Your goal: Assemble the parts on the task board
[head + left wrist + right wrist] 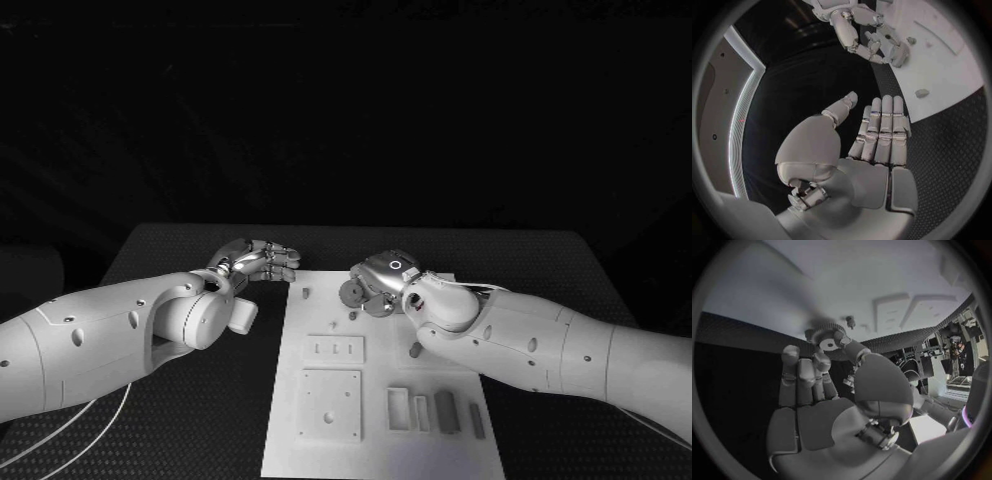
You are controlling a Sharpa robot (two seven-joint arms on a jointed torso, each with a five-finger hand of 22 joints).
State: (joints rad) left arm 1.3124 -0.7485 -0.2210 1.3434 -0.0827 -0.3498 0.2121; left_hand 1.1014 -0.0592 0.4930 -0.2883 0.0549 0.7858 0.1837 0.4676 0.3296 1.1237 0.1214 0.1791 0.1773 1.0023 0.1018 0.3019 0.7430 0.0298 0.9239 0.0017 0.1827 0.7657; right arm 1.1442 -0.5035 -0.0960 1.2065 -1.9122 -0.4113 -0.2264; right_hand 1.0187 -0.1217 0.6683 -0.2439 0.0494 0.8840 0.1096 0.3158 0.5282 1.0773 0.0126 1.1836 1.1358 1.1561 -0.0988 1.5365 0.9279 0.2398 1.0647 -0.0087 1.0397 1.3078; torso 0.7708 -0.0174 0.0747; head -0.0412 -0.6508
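Note:
The white task board [378, 455] lies lengthwise in the middle of the black table. My right hand [382, 285] hovers over the board's far end and pinches a round toothed part [825, 336] between thumb and finger, close above the board [848, 285]. A small peg [850, 320] stands on the board just on the near side of that part. My left hand [257, 262] hangs over the black table beside the board's far left corner, fingers straight, holding nothing. In the left wrist view my left hand [873, 135] faces the right hand [867, 35] across the board's edge [948, 65].
Near me the board has a square recess [330, 403], a smaller plate with slots [335, 350], narrow slots [398, 408] and two grey bars [446, 412]. Small loose pieces [415, 350] lie mid-board. One small piece [922, 93] sits near the board's edge.

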